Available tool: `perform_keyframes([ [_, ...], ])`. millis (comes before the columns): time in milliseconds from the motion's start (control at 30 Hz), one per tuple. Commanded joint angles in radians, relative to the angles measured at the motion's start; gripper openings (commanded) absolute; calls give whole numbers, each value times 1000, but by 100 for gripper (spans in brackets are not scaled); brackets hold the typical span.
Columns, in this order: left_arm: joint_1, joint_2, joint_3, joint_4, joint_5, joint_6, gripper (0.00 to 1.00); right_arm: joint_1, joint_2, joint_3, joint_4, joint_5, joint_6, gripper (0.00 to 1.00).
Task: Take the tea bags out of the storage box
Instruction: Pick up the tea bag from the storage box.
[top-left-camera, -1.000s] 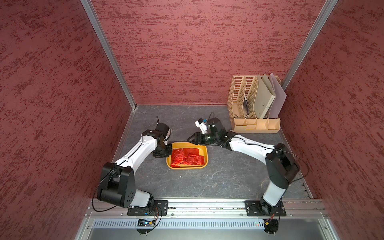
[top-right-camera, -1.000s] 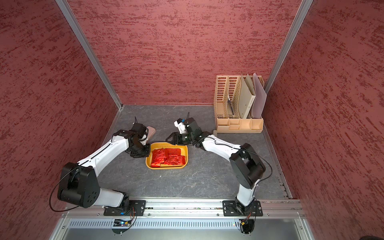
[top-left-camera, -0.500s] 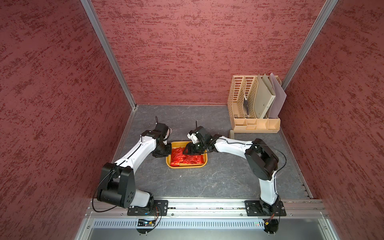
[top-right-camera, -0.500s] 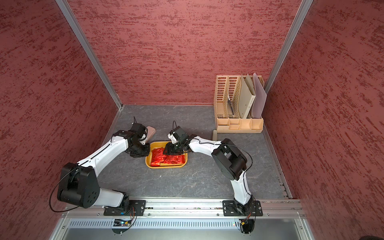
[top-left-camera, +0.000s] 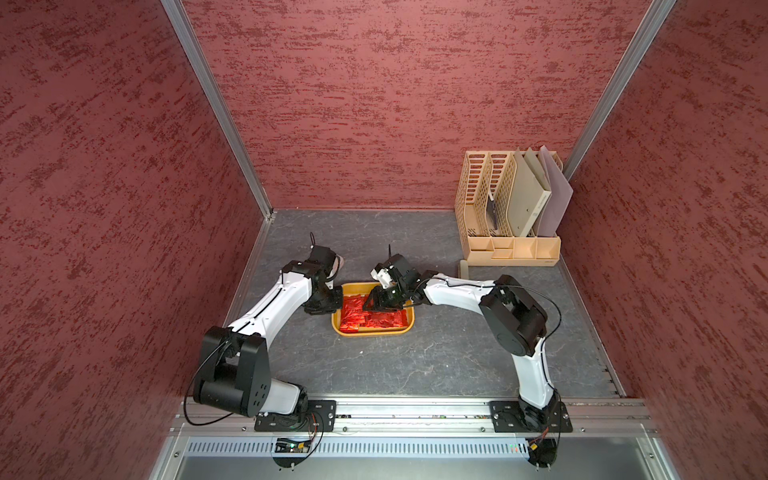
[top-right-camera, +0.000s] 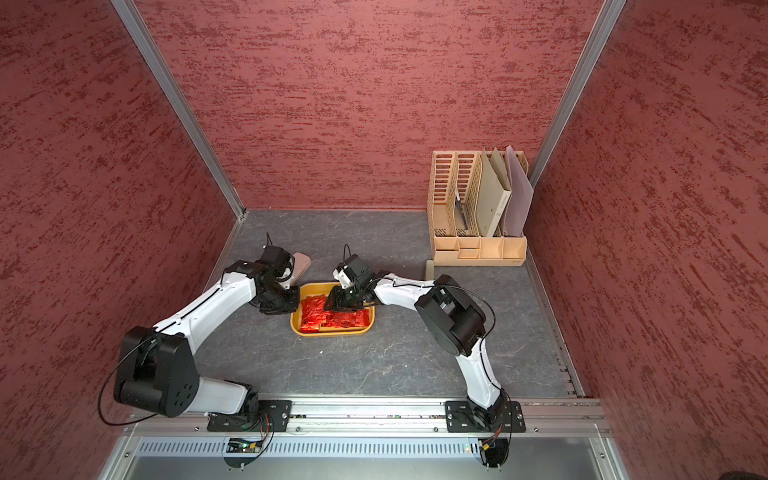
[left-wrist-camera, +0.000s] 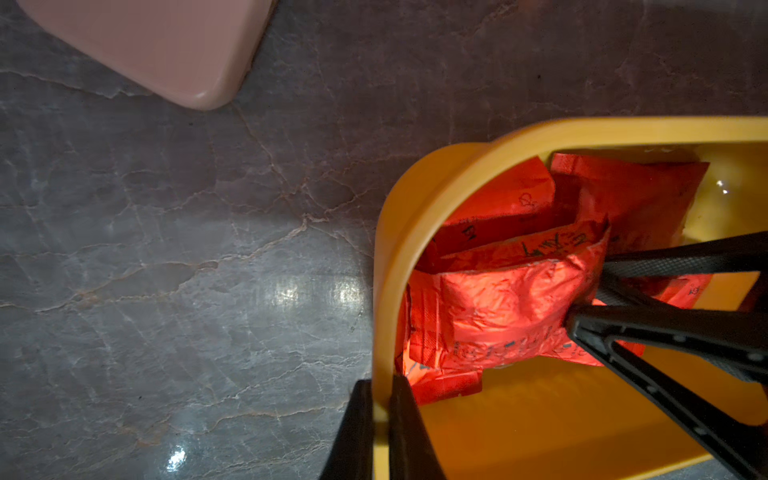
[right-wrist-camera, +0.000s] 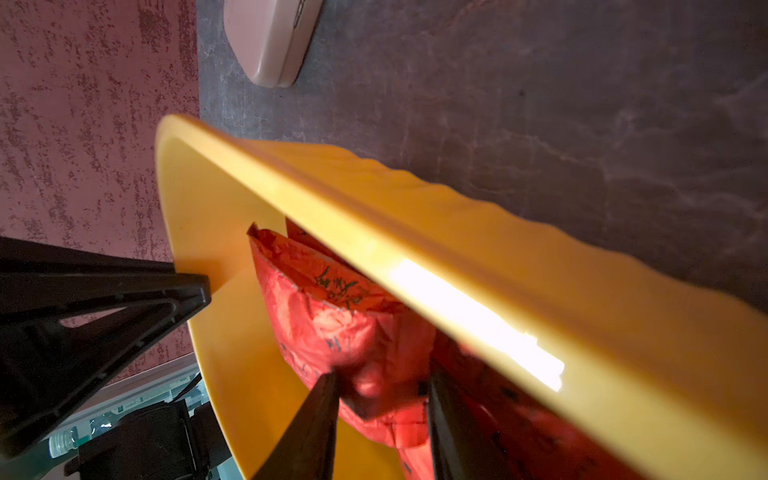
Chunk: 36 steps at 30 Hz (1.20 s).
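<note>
Right wrist view makes the step plain: the jaws of the right arm (top-left-camera: 453, 291), narrowed, pinch one end of a crinkled red foil tea bag (right-wrist-camera: 324, 328) inside the shallow mustard-yellow plastic storage box (right-wrist-camera: 332, 208), close under its long wall. Left wrist view adds that the jaws of the left arm (top-left-camera: 282, 299) are clamped tight across the box's short wall, one side inside and one outside, and that the pinched sachet bulges above others beneath it.

Both top views hide the two grips under the wrists. Only they show the box near the middle of the tabletop (top-left-camera: 415, 365), the other tea bags (top-left-camera: 374, 318) flat in it, a pale pink flat case (top-right-camera: 300, 264) near the left edge, and a beige perforated file organiser (top-left-camera: 498, 199) at the back right corner.

No tea bag lies outside the box, so this looks like the first removal. The next move calls for a straight lift clear of the wall, then a set-down on bare tabletop.
</note>
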Motion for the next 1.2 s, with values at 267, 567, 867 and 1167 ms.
perform_keyframes([
  [267, 9, -19, -7, 25, 11, -2, 0, 8, -32, 4, 80, -36, 29, 19],
  [567, 14, -14, -8, 26, 10, -3, 0, 9, -78, -9, 81, -31, 27, 3],
  [867, 22, -12, -9, 27, -4, -9, 0, 3, -214, 2, -73, 61, -91, 0],
  [1167, 30, -19, -9, 27, -9, -11, 0, -210, -591, -277, -110, 116, -119, 0],
])
